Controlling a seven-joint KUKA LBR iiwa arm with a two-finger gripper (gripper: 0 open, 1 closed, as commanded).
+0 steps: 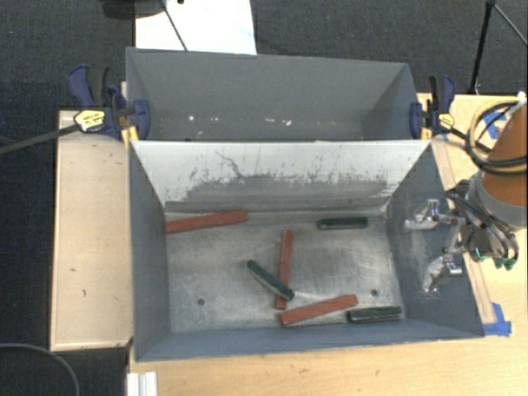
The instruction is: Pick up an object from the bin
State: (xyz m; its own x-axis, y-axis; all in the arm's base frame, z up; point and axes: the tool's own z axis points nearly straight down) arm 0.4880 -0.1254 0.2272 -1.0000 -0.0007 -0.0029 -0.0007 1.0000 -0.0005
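Observation:
My gripper [427, 248] hangs over the bin's sloping right wall with its two metal fingers spread apart, open, and nothing between them. Nearest to it, a short dark green stick [375, 313] lies at the front right of the bin floor. Beside that stick, to its left, a red-brown stick [319, 310] lies at a slight tilt. Another dark green stick [342, 223] lies along the back wall, to the left of the gripper.
Mid-floor, a red-brown stick [285, 266] lies front to back, with a dark green stick [270, 279] crossing its lower end. A longer red-brown stick [206, 221] lies at the back left. The arm comes in over the right rim.

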